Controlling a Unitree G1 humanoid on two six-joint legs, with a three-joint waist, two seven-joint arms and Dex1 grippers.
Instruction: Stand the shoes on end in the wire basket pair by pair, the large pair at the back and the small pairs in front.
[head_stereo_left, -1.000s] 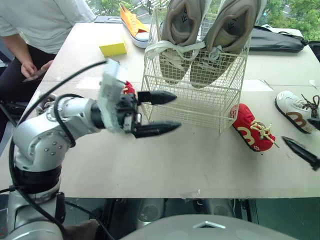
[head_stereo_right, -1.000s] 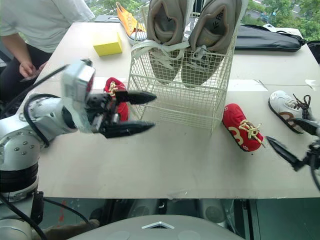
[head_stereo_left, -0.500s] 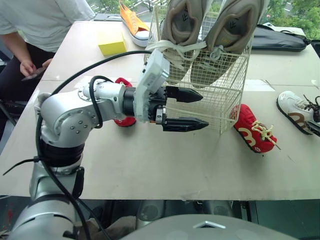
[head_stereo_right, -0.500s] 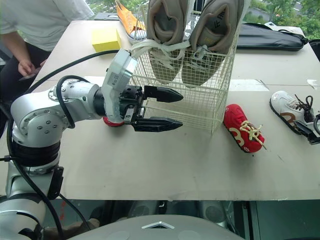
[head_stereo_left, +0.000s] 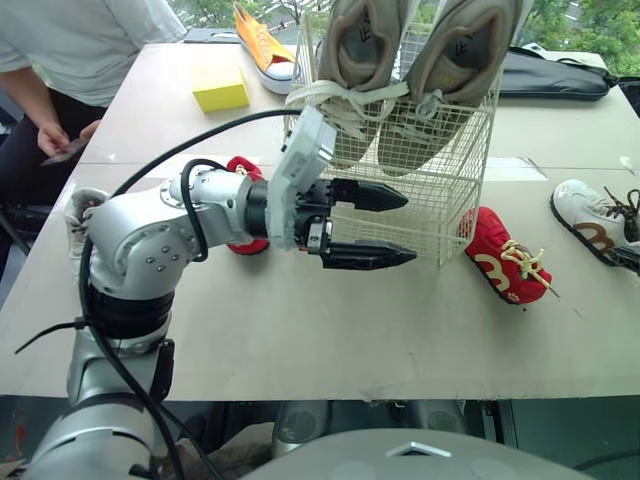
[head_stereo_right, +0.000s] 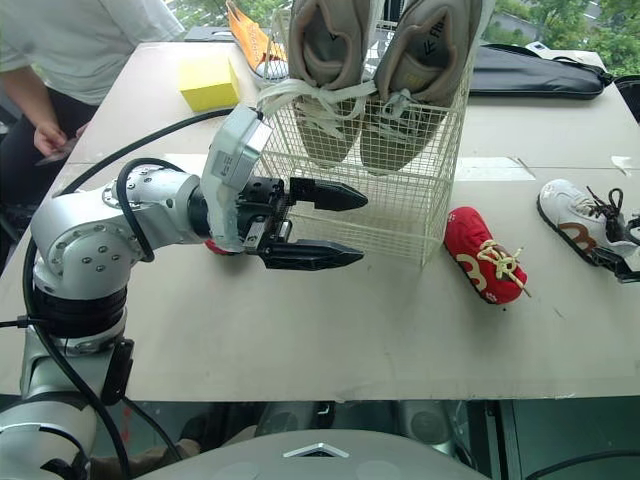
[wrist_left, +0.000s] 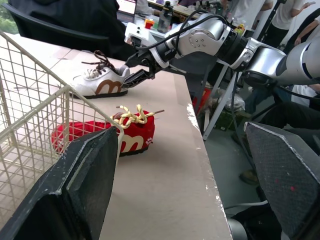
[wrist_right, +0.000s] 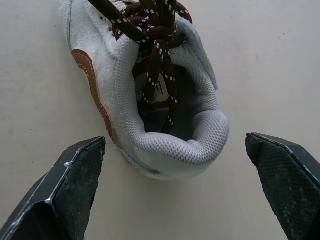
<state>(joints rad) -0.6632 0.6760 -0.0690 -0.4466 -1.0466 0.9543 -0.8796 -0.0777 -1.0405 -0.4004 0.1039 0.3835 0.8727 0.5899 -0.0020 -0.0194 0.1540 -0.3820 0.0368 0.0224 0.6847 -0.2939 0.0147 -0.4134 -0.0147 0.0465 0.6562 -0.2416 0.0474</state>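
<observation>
Open and empty at the left gripper (head_stereo_left: 408, 227): two black fingers spread apart, nothing between them, held level well above the table (head_stereo_left: 300, 320). Close before the front wall of the wire basket (head_stereo_left: 420, 190), with the fingertips pointing across it toward the red shoe (head_stereo_left: 500, 262), which stands on its sole just beside the basket's right front corner, apart from the fingers. Inside the basket, the large grey pair (head_stereo_left: 370, 60) on end, heels up. Behind the left arm, beside the basket's left side, a second red shoe (head_stereo_left: 243, 170), partly hidden. Open wide also at the right gripper (wrist_right: 175, 138), one finger on each side of the heel of the white shoe (wrist_right: 125, 75), with no touch to be seen; shoe flat on its sole near the right table edge, brown laces up. Farther back, a yellow block (head_stereo_left: 222, 95), an orange shoe (head_stereo_left: 262, 45), a black bag (head_stereo_left: 555, 78), and a seated person (head_stereo_left: 60, 50) at the left corner.
</observation>
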